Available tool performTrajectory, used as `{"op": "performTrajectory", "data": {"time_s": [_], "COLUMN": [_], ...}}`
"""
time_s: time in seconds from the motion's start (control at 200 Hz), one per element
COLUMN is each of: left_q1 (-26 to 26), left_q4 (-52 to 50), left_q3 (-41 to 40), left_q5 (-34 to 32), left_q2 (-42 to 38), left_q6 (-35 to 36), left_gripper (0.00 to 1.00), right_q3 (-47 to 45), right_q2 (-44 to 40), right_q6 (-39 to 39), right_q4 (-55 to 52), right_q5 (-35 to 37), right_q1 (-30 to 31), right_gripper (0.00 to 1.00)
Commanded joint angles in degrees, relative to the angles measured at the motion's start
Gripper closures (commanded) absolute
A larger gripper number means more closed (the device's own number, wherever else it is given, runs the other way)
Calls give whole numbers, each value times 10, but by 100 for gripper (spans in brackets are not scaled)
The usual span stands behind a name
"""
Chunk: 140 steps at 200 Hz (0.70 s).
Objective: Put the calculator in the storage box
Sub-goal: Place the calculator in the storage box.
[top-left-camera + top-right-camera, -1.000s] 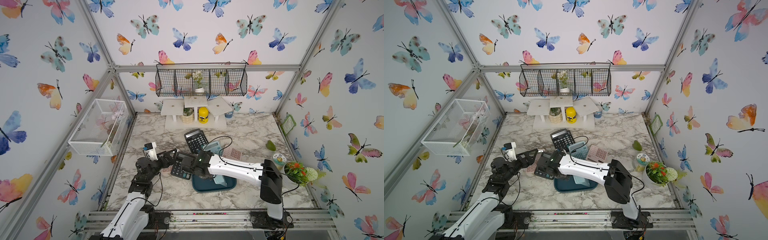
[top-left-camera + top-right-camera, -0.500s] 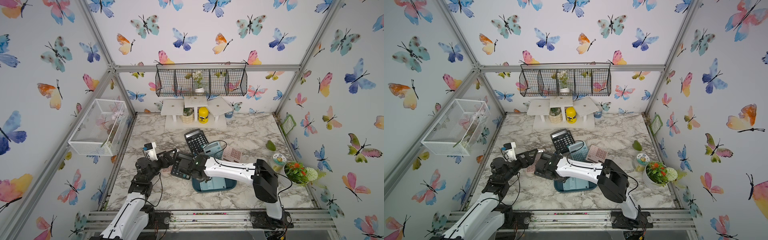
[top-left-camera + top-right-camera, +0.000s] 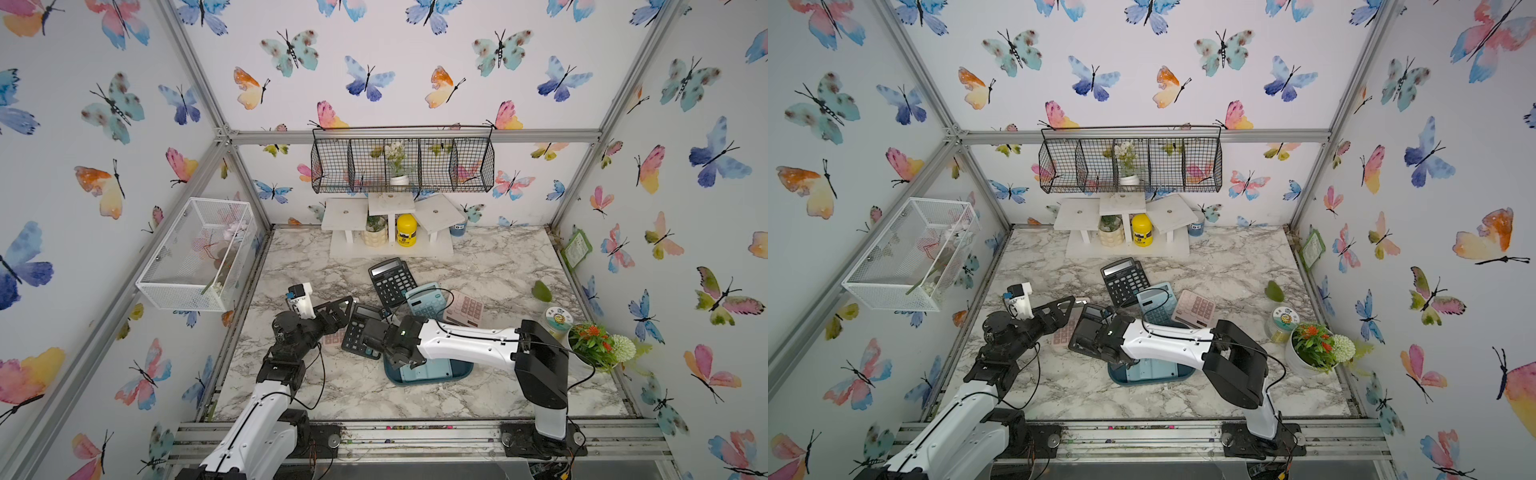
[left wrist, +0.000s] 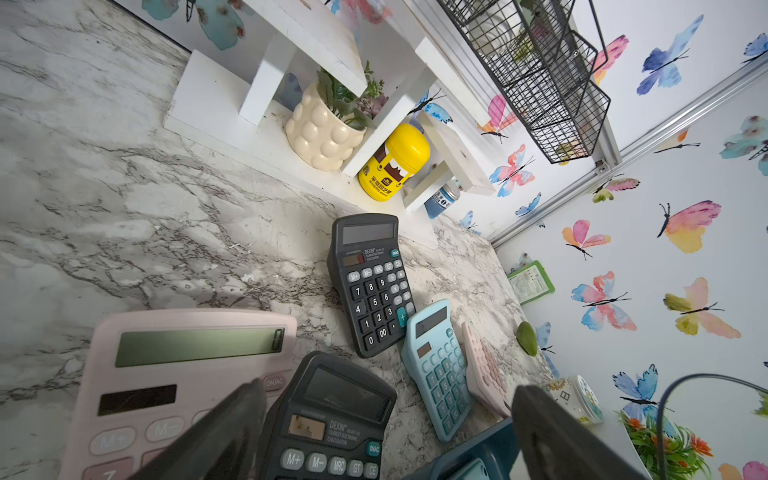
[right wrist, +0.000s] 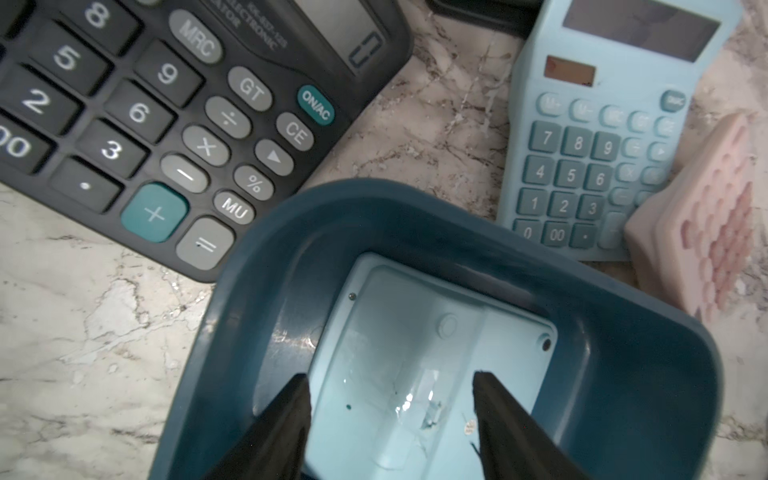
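Observation:
The storage box, a shallow dark teal tub, sits at the front middle of the marble table. A light blue calculator lies in it, back side up. My right gripper hangs over the box's left end. It is open, its fingers apart above the calculator and gripping nothing. My left gripper stands open to the left, over a black calculator and a pink calculator.
Behind the box lie another black calculator, a light blue one and a pink one. A white riser with a pot and a yellow jar stands at the back. A flower pot and a small tin are at the right.
My right gripper's jaws have spread wider over the box, and the light blue calculator lies free in it. The left arm has not moved.

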Motion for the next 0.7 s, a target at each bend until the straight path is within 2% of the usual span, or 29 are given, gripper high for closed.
{"op": "performTrajectory", "data": {"time_s": [0.0,0.305,0.551,0.626,0.696], "left_q1": [-2,-2,-2,-2,-3], "left_q4": [-10,-5,2,2,1], "left_q3": [9,5,3,3,3], "left_q5": [-27,-34,-32,-32,-35], "left_q2": [-1,2,10,9,10], "left_q6": [15,8,8,7,8], "left_gripper": [1,1,1,1,1], "right_q3": [-27,-68,-95,-89,-89], "right_q2": [13,0,-15,-25,-49], "right_q6": [-5,40,49,43,15], "right_q4": [15,-51,-68,-64,-24], "right_q5": [-16,47,70,68,39], "right_q1": [-10,-22,-41,-41,-41], "right_gripper": [34,26,26,26,26]}}
